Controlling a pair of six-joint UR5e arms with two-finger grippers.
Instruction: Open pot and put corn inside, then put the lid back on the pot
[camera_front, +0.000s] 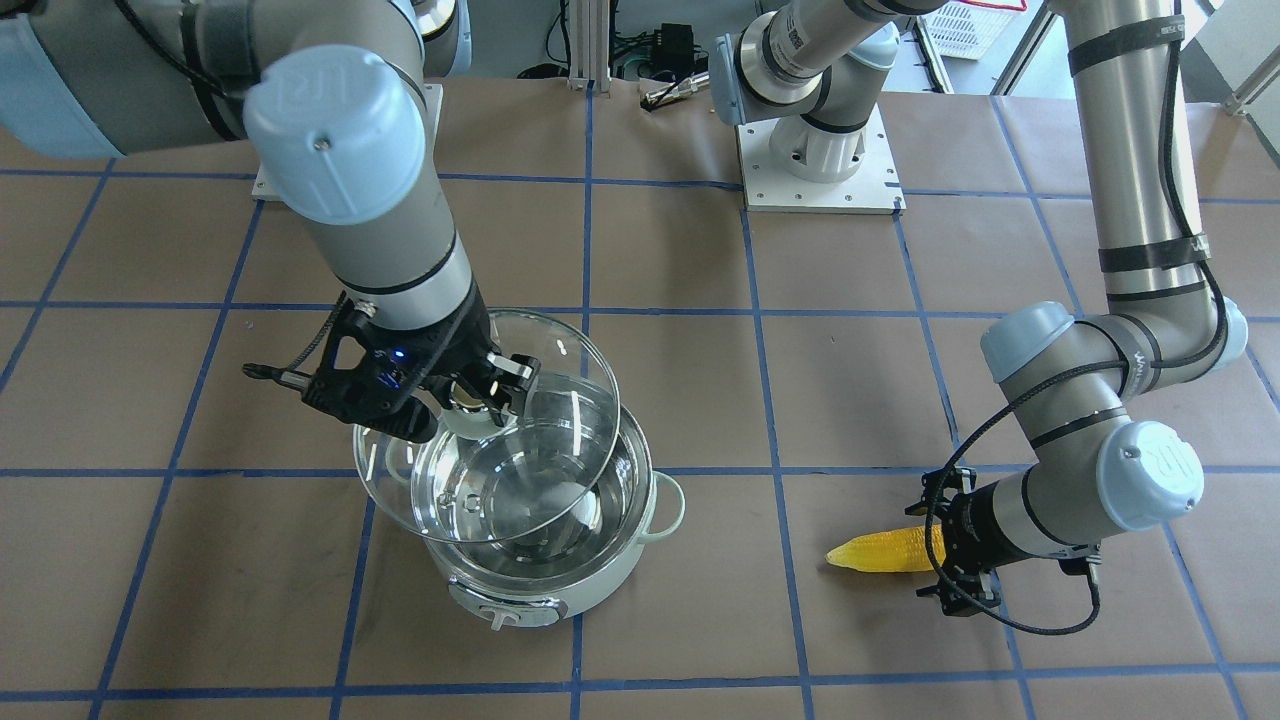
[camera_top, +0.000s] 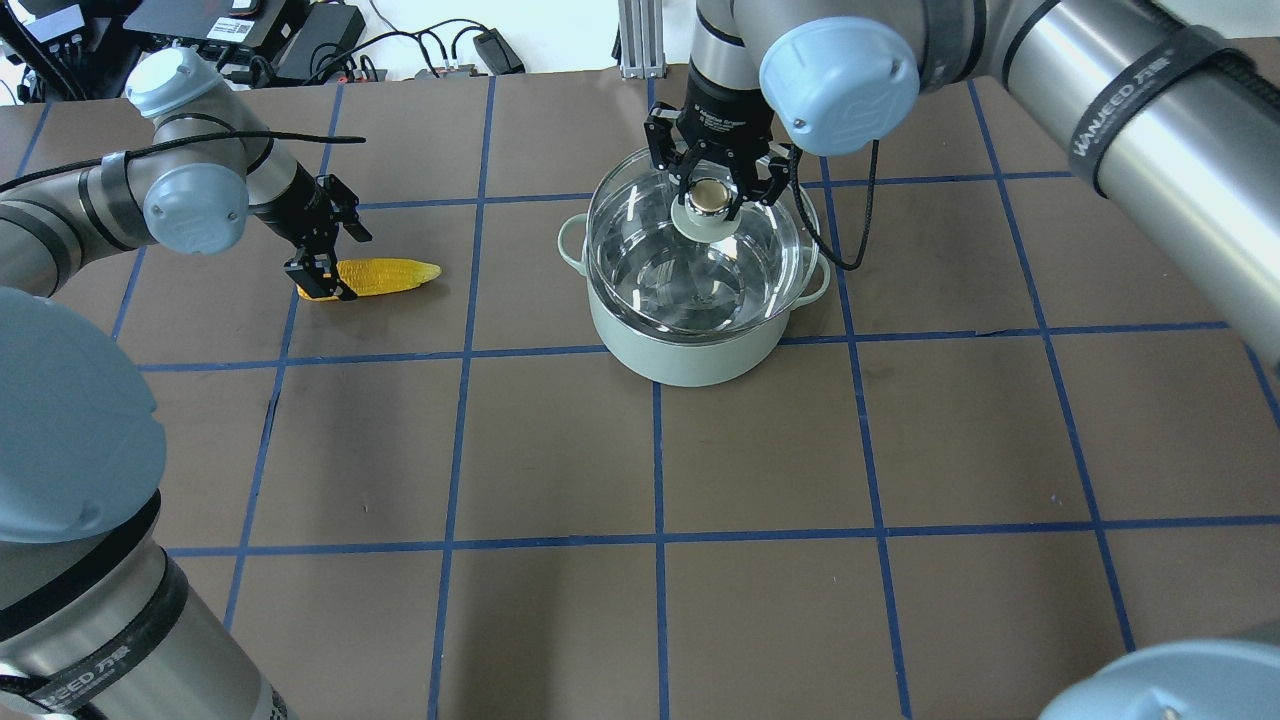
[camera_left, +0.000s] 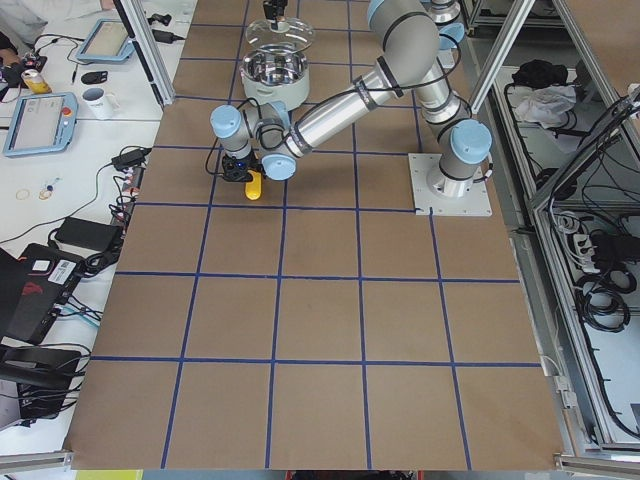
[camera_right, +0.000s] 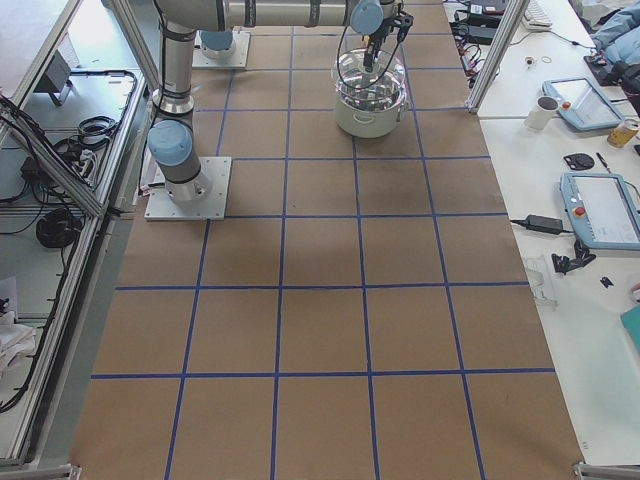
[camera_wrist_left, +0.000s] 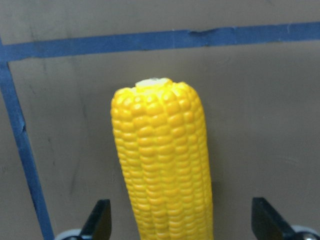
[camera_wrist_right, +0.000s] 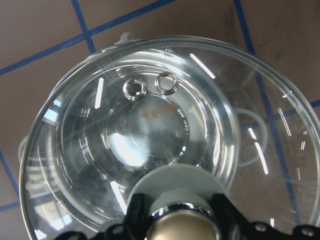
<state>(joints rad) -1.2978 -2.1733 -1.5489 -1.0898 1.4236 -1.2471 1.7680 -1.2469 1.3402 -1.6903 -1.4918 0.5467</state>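
Note:
The mint-green pot stands on the table, its steel inside showing. My right gripper is shut on the knob of the glass lid. It holds the lid tilted just above the pot and shifted toward my right side. The lid's two vent holes show in the right wrist view. The yellow corn lies flat on the table to the pot's left. My left gripper is open and low at the corn's blunt end. Its fingertips stand apart on both sides of the cob.
The brown table carries a blue tape grid. The arms' base plates sit at the robot's edge. Cables and boxes lie beyond the far edge. Side benches hold tablets and cups.

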